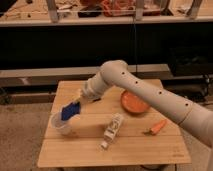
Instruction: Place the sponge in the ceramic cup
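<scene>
The bright-blue sponge [70,110] hangs tilted just above the mouth of the pale ceramic cup [62,126], which stands near the left edge of the wooden table [150,150]. My gripper [77,103] is shut on the sponge's upper right side, at the end of the white arm [145,92] that reaches in from the right. The sponge's lower edge overlaps the cup's rim; I cannot tell whether it touches.
A white bottle [113,130] lies on its side in the middle of the table. An orange-red bowl [134,103] sits at the back right, partly under the arm. An orange carrot [158,127] lies at the right. Dark shelving stands behind the table.
</scene>
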`<control>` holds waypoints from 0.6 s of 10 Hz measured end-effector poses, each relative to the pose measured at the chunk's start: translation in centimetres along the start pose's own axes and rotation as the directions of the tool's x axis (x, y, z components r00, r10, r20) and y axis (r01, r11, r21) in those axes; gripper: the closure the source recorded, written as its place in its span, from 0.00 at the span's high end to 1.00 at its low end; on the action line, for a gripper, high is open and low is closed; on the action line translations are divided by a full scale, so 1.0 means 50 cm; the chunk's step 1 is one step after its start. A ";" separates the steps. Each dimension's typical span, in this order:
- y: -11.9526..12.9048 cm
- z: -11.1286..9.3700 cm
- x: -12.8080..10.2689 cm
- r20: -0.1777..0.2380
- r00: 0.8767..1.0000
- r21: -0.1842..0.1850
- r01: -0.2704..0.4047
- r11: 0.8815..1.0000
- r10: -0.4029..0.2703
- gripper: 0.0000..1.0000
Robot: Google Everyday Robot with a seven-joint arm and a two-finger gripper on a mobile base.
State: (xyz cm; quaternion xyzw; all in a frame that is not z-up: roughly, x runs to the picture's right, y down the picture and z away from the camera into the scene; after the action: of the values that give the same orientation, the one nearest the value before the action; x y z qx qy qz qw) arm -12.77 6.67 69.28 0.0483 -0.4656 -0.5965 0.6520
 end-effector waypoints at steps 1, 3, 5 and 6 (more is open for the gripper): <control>0.000 0.011 0.001 0.007 1.000 0.002 0.000 1.000 0.000 0.00; -0.003 0.028 0.003 0.018 1.000 0.002 0.004 1.000 -0.004 0.00; -0.004 0.044 0.005 0.025 1.000 0.000 0.006 1.000 -0.006 0.00; -0.002 0.050 0.006 0.027 1.000 -0.002 0.004 1.000 -0.004 0.00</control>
State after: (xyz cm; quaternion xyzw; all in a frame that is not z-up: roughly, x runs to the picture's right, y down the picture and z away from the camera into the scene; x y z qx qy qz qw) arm -14.57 7.61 70.79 0.0404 -0.4737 -0.5989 0.6444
